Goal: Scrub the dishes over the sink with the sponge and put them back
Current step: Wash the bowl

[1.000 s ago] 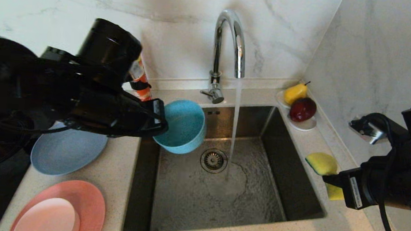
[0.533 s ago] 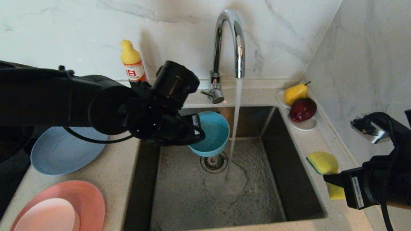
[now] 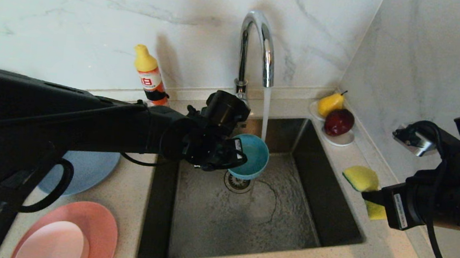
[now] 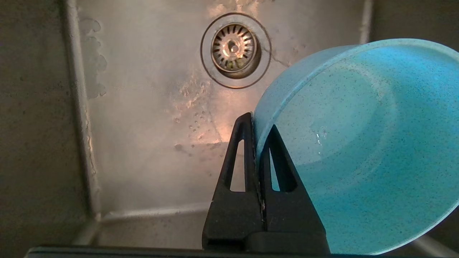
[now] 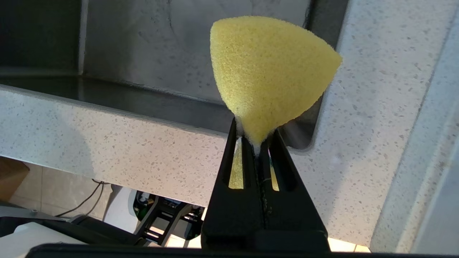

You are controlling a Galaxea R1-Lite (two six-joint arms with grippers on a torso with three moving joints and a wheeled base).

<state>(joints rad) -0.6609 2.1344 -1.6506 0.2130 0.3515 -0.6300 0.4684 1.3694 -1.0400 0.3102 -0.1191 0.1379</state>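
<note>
Marble corner, speckled counter (image 3: 134,191), steel sink (image 3: 331,202) with tap (image 3: 257,45) running. Left gripper (image 3: 234,156) clamped shut on the teal bowl (image 3: 252,157) rim, and over the last second swung from the sink's left edge to just short of the stream, above the drain (image 3: 239,179). Looks set for rinsing before scrubbing. Right gripper (image 3: 372,199) parked right of the sink, pinched tight on the sponge (image 3: 360,178). 3 plates waiting at near left, untouched.

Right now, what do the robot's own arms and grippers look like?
Both arms are black with bulky round joints. The left gripper and right gripper have flat black triangular fingers with slot cut-outs. Loose black cables loop beside each arm, and a white label sits near each gripper.
</note>
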